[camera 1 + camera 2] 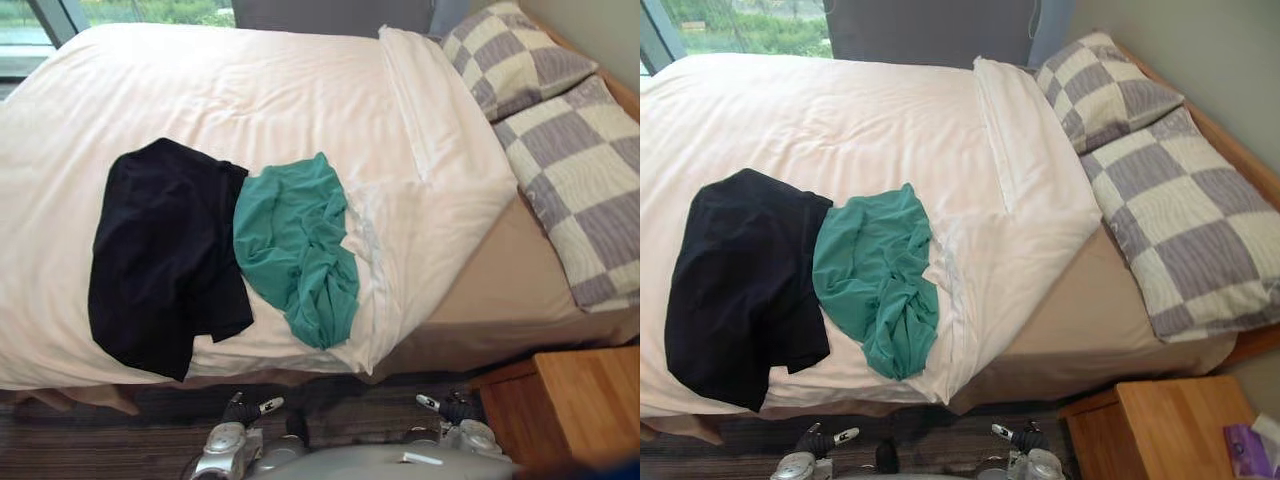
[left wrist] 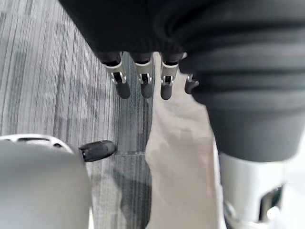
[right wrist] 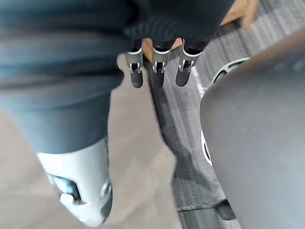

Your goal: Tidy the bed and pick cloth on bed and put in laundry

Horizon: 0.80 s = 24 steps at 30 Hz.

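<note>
The left hand point(image 2: 143, 78) hangs with straight, spread fingers, holding nothing, over striped carpet point(image 2: 52, 71). The right hand point(image 3: 157, 71) does likewise. Both sit low, just off the near edge of the bed point(image 1: 500, 290). Along that edge, on the white duvet point(image 1: 250, 90), a black cloth point(image 1: 165, 255) and a green cloth point(image 1: 295, 245) lie touching. The right eye view takes in a purple packet point(image 1: 1245, 450) on the nightstand point(image 1: 1170, 425).

This is a bedroom. A wide bed point(image 1: 1080, 310) with a beige sheet carries a white duvet point(image 1: 840, 110) and two grey-and-cream checked pillows point(image 1: 1185, 225) against a wooden frame point(image 1: 1240, 160). A wooden bedside cabinet point(image 1: 1165, 430) stands beside it on striped grey carpet point(image 2: 52, 71). A window point(image 1: 740, 30) shows greenery, and a black garment point(image 1: 165, 255) and a green garment point(image 1: 295, 245) lie on the duvet.
</note>
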{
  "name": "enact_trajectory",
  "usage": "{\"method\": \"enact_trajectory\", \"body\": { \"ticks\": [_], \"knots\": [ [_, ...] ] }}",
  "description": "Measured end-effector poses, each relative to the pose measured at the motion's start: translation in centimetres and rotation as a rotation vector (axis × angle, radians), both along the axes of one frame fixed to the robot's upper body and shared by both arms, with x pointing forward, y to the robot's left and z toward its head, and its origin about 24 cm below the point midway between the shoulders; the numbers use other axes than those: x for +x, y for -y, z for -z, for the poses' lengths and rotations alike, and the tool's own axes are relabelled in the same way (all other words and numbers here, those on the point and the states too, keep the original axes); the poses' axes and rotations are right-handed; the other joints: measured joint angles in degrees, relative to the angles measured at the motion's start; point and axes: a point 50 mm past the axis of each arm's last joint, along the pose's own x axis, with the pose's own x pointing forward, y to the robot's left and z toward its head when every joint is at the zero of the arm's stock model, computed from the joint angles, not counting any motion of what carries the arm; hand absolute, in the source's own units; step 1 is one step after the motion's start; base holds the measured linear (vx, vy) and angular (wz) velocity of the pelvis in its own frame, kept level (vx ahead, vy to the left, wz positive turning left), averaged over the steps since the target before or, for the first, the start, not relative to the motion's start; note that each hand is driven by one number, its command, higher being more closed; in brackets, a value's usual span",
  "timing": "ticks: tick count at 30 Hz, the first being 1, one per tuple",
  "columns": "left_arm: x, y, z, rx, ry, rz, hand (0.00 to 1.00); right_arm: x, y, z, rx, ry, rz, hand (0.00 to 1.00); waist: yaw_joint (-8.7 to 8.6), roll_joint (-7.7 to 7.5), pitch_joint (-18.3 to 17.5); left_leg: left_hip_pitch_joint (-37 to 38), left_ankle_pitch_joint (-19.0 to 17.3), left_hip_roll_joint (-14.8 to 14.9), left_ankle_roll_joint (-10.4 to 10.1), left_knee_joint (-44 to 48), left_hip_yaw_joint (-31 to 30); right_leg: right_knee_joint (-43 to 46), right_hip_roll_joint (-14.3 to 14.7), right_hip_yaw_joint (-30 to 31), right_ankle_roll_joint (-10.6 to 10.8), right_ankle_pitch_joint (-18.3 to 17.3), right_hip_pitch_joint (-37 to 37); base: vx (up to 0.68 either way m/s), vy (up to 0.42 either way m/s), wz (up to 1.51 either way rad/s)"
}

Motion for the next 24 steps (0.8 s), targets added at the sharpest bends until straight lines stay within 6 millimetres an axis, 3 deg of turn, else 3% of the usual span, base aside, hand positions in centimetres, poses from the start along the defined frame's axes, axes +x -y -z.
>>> {"method": "enact_trajectory", "body": {
  "ticks": [1, 3, 4, 6, 8, 10, 14, 18, 21, 23, 24],
  "knots": [
    [0.0, 0.0, 0.0, 0.001, 0.0, 0.0, 0.0, 0.0, 0.0, 0.0, 0.001, 0.0, 0.003, 0.0, 0.06, -0.02, -0.01, 0.14, -0.02, 0.05, -0.2, 0.0, -0.15, -1.17, 0.04, 0.41, 0.3, 0.48, -0.2, 0.21, -0.148, 0.28],
    [-0.2, -0.2, 0.0, 0.006, -0.005, 0.0, 0.0, -0.1, 0.0, 0.0, 0.007, -0.002, 0.013, 0.0, 0.04, -0.36, -0.2, 0.59, -0.26, -0.13, -1.55, -0.2, -0.5, -5.87, 0.65, 2.44, 0.35, 5.9, -0.65, 0.14, -0.15, 0.17],
    [-0.4, -0.6, 0.0, 0.015, -0.01, -0.002, 0.0, -0.4, -0.2, 0.2, 0.015, -0.012, 0.02, 0.0, -0.04, -1.36, -0.65, 1.29, -0.42, -0.72, -2.56, -1.0, -0.51, -7.51, 0.59, 2.97, 1.24, 10.23, -0.66, 0.13, -0.25, -0.12],
    [-0.6, -0.6, 0.0, 0.015, -0.013, -0.016, 0.0, -0.7, 0.0, 0.3, 0.012, -0.026, 0.023, 0.0, 0.5, -1.08, -1.44, 2.28, -0.73, 0.54, -4.05, -1.06, 1.0, -10.8, 1.88, 3.21, 1.3, 8.3, 1.14, 0.15, -0.268, -0.35],
    [-0.6, 0.5, 0.3, -0.015, -0.017, -0.022, 0.0, -0.6, 1.1, 0.1, -0.004, -0.02, 0.048, 0.0, -0.39, 1.63, -1.24, 2.7, -0.24, 2.71, -5.73, -1.06, 2.62, -13.9, 4.89, 3.74, 0.84, 8.34, 2.06, 0.11, -0.184, -0.34],
    [-0.7, 1.4, 0.5, -0.034, -0.022, -0.014, 0.0, -1.0, 1.7, 0.2, -0.008, -0.034, 0.072, 0.0, -1.08, 2.11, -1.43, 3.63, -0.16, 4.26, -6.69, -1.08, 4.18, -14.8, 6.56, 4.09, 0.47, 8.32, 3.08, 0.08, -0.14, -0.22],
    [-0.8, 1.6, 0.6, -0.034, -0.038, 0.0, 0.0, -2.9, 3.0, 0.7, 0.001, -0.091, 0.19, 0.0, -1.37, 1.99, -2.09, 5.37, -1.12, 6.84, -8.21, -1.09, 7.68, -16.94, 9.44, 6.13, -1.36, 8.39, 3.87, 0.03, -0.104, -0.31],
    [-1.1, 1.2, 0.7, -0.036, -0.048, -0.032, 0.0, -5.1, 3.8, 0.9, 0.04, -0.114, 0.379, 0.0, -1.57, 1.85, -2.1, 5.23, -1.28, 7.0, -8.42, -1.07, 9.64, -18.3, 9.83, 7.76, -1.92, 9.08, 3.53, 0.03, -0.017, -0.27],
    [-1.5, 0.7, 0.7, -0.037, -0.051, -0.063, 0.0, -7.2, 5.8, 0.7, 0.011, -0.128, 0.539, 0.0, -1.79, 1.97, -2.14, 5.34, -1.34, 6.74, -8.48, -1.08, 10.27, -19.2, 9.71, 8.23, -1.81, 9.63, 3.64, 0.01, 0.007, -0.09],
    [-1.7, 0.4, 0.7, -0.042, -0.051, -0.079, 0.0, -6.7, 7.2, 0.2, -0.03, -0.094, 0.567, 0.0, -1.82, 2.03, -2.12, 5.2, -1.34, 6.74, -8.47, -1.09, 10.32, -19.69, 9.68, 8.26, -1.82, 9.96, 3.72, 0.0, 0.0, 0.0],
    [-1.9, 0.3, 0.7, -0.043, -0.051, -0.099, 0.0, -5.5, 8.8, -0.8, -0.086, -0.026, 0.557, 0.0, -1.99, 2.23, -2.09, 5.12, -1.34, 6.73, -8.47, -1.09, 10.3, -19.79, 9.67, 8.25, -1.84, 10.06, 3.7, 0.0, 0.0, 0.0]
  ]
}}
